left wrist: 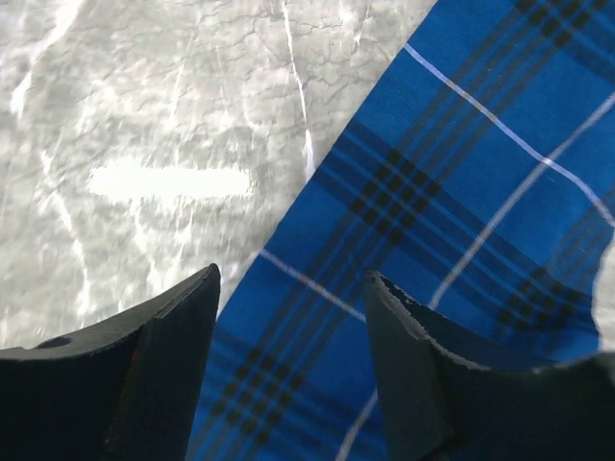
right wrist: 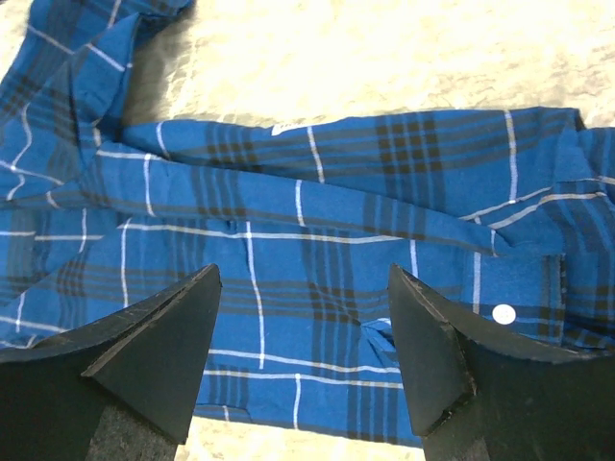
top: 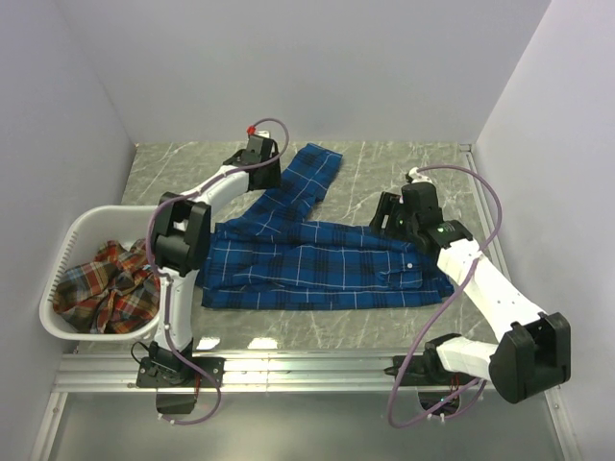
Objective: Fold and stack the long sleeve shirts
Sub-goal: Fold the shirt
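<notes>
Nearest to my wrist cameras are the black fingers of both hands. The left hand (left wrist: 290, 279) has its jaws well apart with nothing between them. It hovers over the edge of a sleeve, where the blue cloth meets the grey marble-patterned desk (top: 404, 173). The right hand (right wrist: 305, 274) is also wide open and empty, and it looks down on the right part of the same garment.

That garment is the royal blue plaid long sleeve shirt (top: 317, 264). It lies flat in the middle of the desk as a long band from left to right. One sleeve stretches out diagonally toward the far side, under the left hand. In the right wrist view I see layers of cloth over each other and a cuff with a white button (right wrist: 503, 312), so I judge that the first folds are made.

The red-orange plaid shirt (top: 110, 283) lies crumpled in the white plastic laundry basket (top: 72, 235) at the left edge.

My judgement is that the task is at an early stage. The blue shirt is only partly folded: the far sleeve must come in, and the band must be folded shorter. The red-orange one is not yet begun, and there is no stack.
</notes>
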`<state>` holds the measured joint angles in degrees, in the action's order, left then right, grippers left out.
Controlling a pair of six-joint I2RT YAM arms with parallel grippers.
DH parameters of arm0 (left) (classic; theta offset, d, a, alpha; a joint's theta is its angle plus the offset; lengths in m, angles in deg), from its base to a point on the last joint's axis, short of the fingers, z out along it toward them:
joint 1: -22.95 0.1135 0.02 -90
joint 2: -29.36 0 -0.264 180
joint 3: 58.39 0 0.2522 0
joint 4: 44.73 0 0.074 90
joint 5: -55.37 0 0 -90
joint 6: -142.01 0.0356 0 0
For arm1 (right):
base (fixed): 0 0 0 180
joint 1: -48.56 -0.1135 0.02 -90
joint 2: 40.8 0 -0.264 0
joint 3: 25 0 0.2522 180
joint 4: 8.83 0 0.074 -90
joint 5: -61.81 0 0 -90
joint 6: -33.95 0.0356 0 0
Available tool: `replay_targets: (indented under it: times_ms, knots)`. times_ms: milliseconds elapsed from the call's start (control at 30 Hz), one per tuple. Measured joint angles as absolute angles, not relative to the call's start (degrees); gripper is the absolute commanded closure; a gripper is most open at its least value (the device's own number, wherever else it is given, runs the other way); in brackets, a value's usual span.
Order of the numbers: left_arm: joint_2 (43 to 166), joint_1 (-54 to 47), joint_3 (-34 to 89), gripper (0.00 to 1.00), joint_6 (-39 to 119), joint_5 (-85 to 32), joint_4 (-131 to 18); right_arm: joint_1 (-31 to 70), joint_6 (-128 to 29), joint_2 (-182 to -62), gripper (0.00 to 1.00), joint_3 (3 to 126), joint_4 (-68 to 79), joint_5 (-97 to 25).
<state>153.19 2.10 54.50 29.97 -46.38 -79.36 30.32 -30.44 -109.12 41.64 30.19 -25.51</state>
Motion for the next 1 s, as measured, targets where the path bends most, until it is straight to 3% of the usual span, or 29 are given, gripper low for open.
replay_targets:
  times_ms: [433, 567, 767, 867, 900, 1000]
  knots:
    - [162.4, 1.4, 60.6, 0.32, 32.0, -46.9, -80.1, 30.1, -30.4, -109.1, 0.23, 40.5, 28.9, -27.7]
    - [162.6, 1.3, 61.0, 0.37, 31.7, -46.7, -80.8, 30.1, -30.4, -109.1, 0.23, 39.5, 28.3, -28.5]
    - [162.9, 1.2, 61.0, 0.65, 30.7, -46.9, -80.8, 30.1, -30.1, -109.1, 0.24, 39.0, 27.9, -29.9]
    - [162.1, 0.8, 59.2, 0.86, 29.7, -48.2, -79.3, 30.1, -29.9, -109.1, 0.24, 39.0, 27.3, -30.7]
    - [161.9, 0.7, 58.6, 0.99, 29.4, -48.3, -79.1, 30.1, -29.7, -109.2, 0.24, 39.0, 27.1, -30.8]
    - [161.1, 0.2, 57.1, 0.99, 28.6, -48.9, -78.3, 30.1, -29.3, -109.5, 0.24, 39.0, 26.5, -31.5]
